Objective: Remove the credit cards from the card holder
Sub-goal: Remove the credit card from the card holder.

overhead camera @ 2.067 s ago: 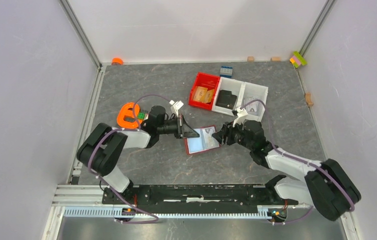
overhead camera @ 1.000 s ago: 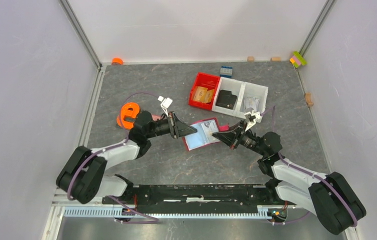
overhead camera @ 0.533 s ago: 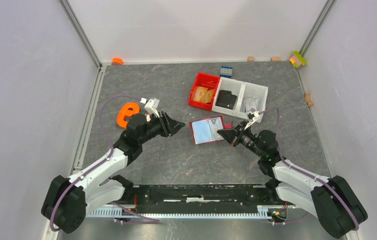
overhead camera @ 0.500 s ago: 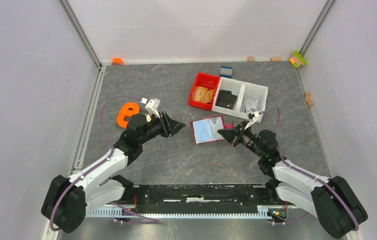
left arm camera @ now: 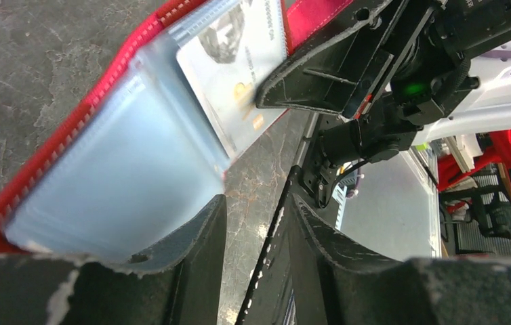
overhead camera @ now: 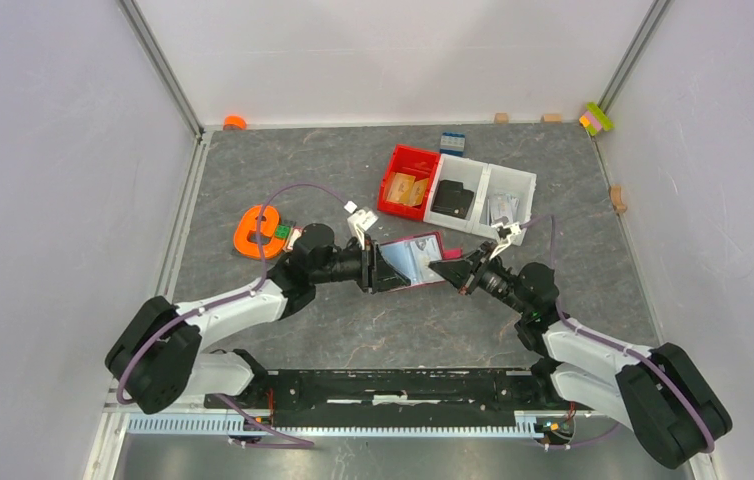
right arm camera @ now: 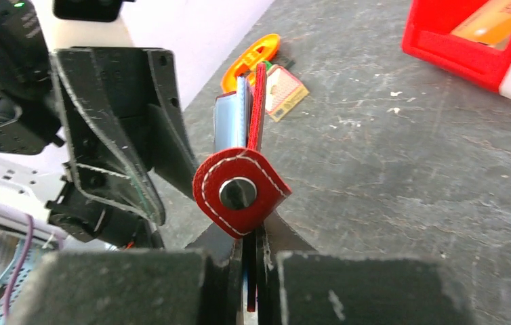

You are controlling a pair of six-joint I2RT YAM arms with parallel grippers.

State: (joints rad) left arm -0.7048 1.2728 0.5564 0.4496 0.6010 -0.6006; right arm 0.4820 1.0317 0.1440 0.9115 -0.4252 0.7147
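The dark red card holder [overhead camera: 423,262] hangs open between both arms, standing on edge in the right wrist view [right arm camera: 259,101]. My right gripper [overhead camera: 446,270] [right arm camera: 251,233] is shut on its right edge, just below the red snap tab [right arm camera: 239,193]. Light blue credit cards [left arm camera: 117,162] fill the near pocket. A whitish card [left arm camera: 236,74] with a grey picture lies beside them. My left gripper [overhead camera: 373,268] [left arm camera: 256,200] is open at the holder's left edge. One of its fingers [left arm camera: 192,244] rests against the blue card's corner, and bare table shows through the gap.
A red bin [overhead camera: 393,190] with tan pieces and a white divided bin [overhead camera: 513,185] stand behind the holder. An orange ring [overhead camera: 256,230] with a small card-like piece [right arm camera: 287,91] lies at the left. A blue block [overhead camera: 452,142] sits at the back.
My left arm, which had swung away to the left, is back at the holder's left edge. The holder has tipped up off the table. My right gripper has kept its hold.
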